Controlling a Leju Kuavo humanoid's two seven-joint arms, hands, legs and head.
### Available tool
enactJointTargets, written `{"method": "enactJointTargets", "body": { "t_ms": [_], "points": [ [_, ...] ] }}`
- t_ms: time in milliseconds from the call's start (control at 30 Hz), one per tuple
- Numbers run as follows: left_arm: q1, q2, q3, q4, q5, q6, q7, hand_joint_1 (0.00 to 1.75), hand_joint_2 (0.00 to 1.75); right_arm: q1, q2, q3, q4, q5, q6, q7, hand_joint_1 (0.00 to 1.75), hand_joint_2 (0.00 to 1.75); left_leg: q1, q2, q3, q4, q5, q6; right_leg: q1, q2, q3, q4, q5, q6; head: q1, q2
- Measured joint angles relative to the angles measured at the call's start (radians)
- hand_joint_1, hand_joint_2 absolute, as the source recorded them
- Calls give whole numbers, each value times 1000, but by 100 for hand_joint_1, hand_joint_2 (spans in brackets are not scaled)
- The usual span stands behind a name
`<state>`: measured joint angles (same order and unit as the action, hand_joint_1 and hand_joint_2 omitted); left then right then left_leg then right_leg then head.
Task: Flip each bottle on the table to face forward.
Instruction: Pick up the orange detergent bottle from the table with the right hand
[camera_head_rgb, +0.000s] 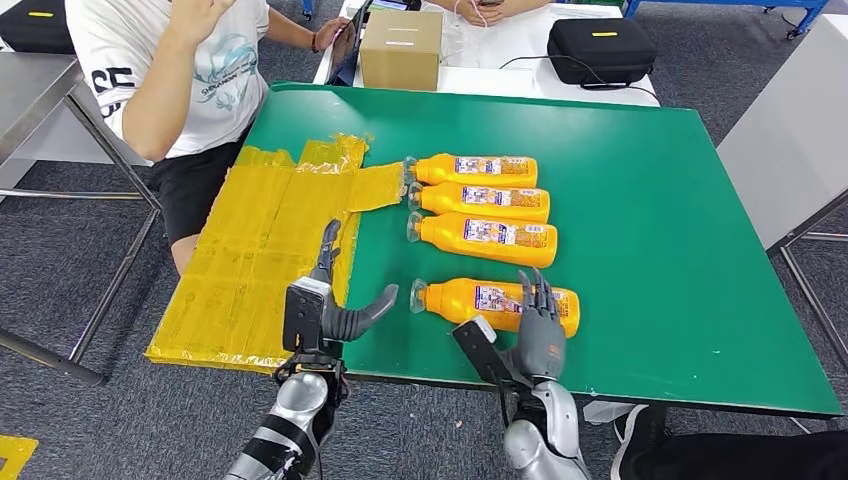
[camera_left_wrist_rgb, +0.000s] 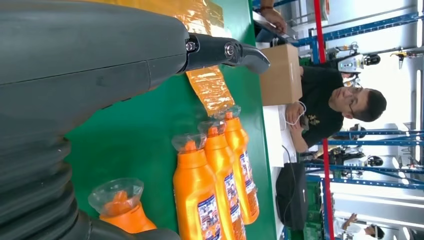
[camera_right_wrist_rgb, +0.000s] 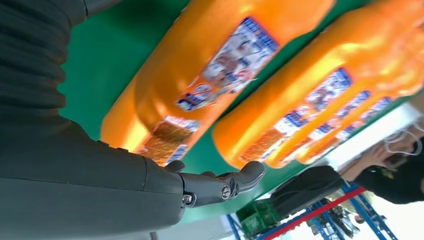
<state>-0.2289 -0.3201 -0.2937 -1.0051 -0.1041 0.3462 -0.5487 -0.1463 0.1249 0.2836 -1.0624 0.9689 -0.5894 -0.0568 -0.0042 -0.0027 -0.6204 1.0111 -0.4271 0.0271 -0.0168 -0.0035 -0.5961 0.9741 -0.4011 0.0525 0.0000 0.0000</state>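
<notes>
Over nearest bottle (camera_head_rgb: 495, 303), right hand (camera_head_rgb: 540, 325) open, contact unclear

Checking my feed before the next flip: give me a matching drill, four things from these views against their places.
1. nearest bottle
2. cardboard box
3. black case
4. yellow tape patch

A. white table, right of the box
B. green table's left part
C. under the right hand
D. white table, just beyond the green one

Pairs: 1-C, 2-D, 3-A, 4-B

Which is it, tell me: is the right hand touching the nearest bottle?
Cannot tell. In the head view the right hand overlaps the nearest bottle, fingers over its label end; the right wrist view shows the thumb close beside it, but neither contact nor gap is plain.
</notes>
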Motion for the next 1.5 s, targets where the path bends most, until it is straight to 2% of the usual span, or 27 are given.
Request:
{"method": "enactJointTargets", "body": {
  "t_ms": [300, 567, 833, 1367, 1467, 1500],
  "points": [
    [5, 0, 17, -8, -5, -25, 2, 0, 175, -1, -34, -12, 11, 112, 43, 70, 0, 175, 0, 0, 0, 0, 0, 0, 0, 0, 0, 0, 0, 0, 0, 0],
    [9, 0, 29, -18, -11, -38, 5, 0, 175, -8, -53, -17, 17, 164, 56, 99, 0, 175, 0, 0, 0, 0, 0, 0, 0, 0, 0, 0, 0, 0, 0, 0],
    [15, 0, 42, -24, -12, -67, 8, 0, 175, -48, -71, -23, 47, 242, 68, 136, 0, 175, 0, 0, 0, 0, 0, 0, 0, 0, 0, 0, 0, 0, 0, 0],
    [18, 0, 59, -25, -3, -95, 14, 0, 175, -132, -73, -23, 148, 278, 80, 160, 0, 175, 0, 0, 0, 0, 0, 0, 0, 0, 0, 0, 0, 0, 0, 0],
    [18, 0, 60, -25, -1, -107, 17, 0, 175, -145, -74, -23, 169, 280, 133, 174, 0, 175, 0, 0, 0, 0, 0, 0, 0, 0, 0, 0, 0, 0, 0, 0],
    [18, 0, 61, -25, 1, -116, 18, 0, 175, -154, -77, -23, 184, 277, 172, 181, 34, 175, 0, 0, 0, 0, 0, 0, 0, 0, 0, 0, 0, 0, 0, 0]
  ]
}}
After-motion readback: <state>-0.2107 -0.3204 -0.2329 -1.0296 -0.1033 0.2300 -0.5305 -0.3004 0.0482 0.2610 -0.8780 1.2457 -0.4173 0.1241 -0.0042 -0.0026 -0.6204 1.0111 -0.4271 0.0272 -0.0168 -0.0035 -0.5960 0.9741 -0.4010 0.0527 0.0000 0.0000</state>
